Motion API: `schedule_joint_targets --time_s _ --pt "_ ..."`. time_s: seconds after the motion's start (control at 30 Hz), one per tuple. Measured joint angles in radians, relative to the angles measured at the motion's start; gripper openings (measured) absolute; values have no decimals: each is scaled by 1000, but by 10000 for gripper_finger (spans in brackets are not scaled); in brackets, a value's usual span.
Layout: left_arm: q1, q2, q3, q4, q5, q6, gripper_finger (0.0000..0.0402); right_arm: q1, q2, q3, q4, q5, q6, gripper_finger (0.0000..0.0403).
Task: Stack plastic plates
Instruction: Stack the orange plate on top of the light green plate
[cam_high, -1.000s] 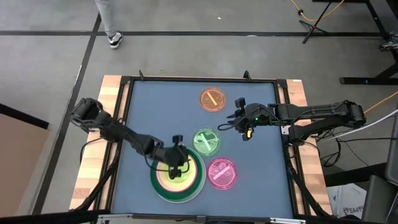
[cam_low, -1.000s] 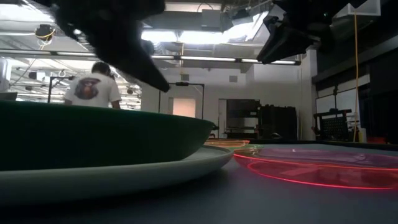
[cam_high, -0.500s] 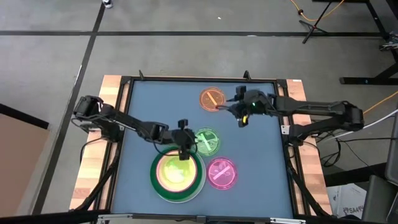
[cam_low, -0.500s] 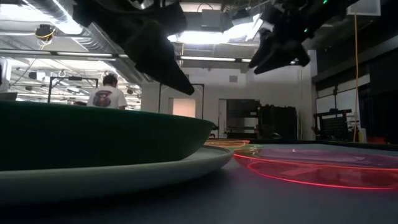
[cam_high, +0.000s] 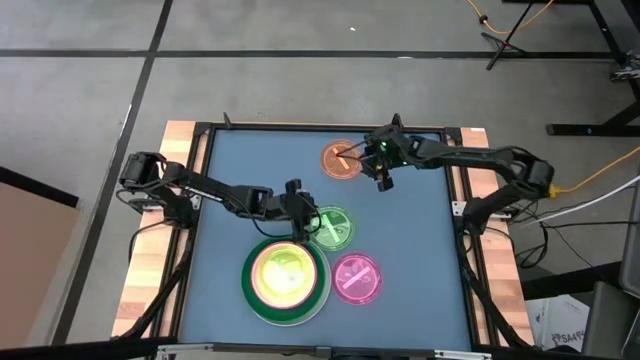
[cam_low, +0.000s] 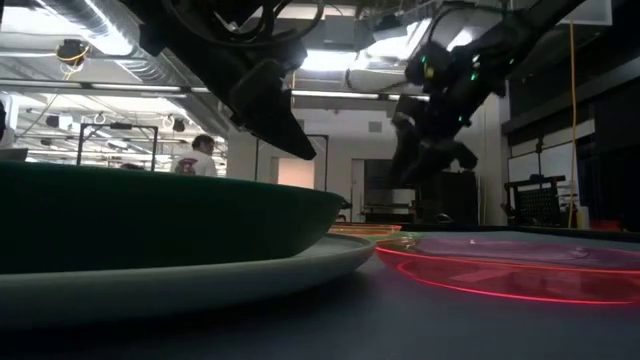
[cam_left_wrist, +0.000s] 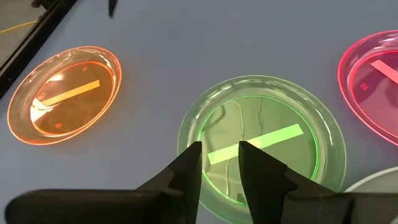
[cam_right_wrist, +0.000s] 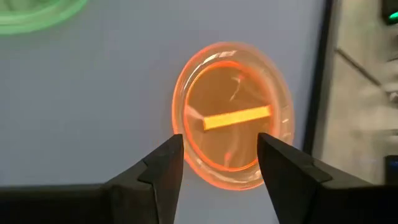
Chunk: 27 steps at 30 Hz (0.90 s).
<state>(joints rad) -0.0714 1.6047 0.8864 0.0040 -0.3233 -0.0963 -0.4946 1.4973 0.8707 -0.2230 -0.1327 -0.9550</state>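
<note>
Left gripper (cam_high: 303, 216) hovers just over the near-left rim of the small green plate (cam_high: 331, 227), mid-worktop. In the left wrist view its fingers (cam_left_wrist: 186, 171) are slightly spread, a narrow gap between them, w/ the green plate (cam_left_wrist: 261, 144) right ahead and partly under the tips; nothing pinched.

Right gripper (cam_high: 372, 160) sits at the far side of the worktop (cam_high: 420, 250), just beside the right rim of the small orange plate (cam_high: 341, 159). Right wrist view: fingers (cam_right_wrist: 163, 163) about half open, orange plate (cam_right_wrist: 232, 116) framed between them; whether they touch it can't be told.

Small pink plate (cam_high: 357, 278) lies near-right, just beside the green one and well apart from both grippers. Stack (cam_high: 286, 279) at near-left: dark green plate on a larger white one, w/ lighter plates nested inside, top one yellowish. Stack rim is close to the green plate.

All plates lie flat, open side up. Each small plate has a straight bar across its base: orange bar (cam_high: 341, 158) runs diagonally, green bar (cam_left_wrist: 255, 142) slants slightly, pink one is diagonal too.

Small plates are round, translucent, glossy plastic w/ raised rims, edges glowing. Worktop is matte blue-grey w/ dark frame. Low view: dark green bowl-like rim (cam_low: 170, 215) over white rim, pink plate (cam_low: 520, 270) flat at right.
</note>
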Motion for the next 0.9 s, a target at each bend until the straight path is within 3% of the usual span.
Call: schedule_joint_targets --time_s 0.33,0.9 --pt "1 0 0 6 0 -6 98 -52 169 0 110 -105 -42 198" --pt "1 0 0 15 0 -9 98 -68 301 3 185 -100 -41 197"
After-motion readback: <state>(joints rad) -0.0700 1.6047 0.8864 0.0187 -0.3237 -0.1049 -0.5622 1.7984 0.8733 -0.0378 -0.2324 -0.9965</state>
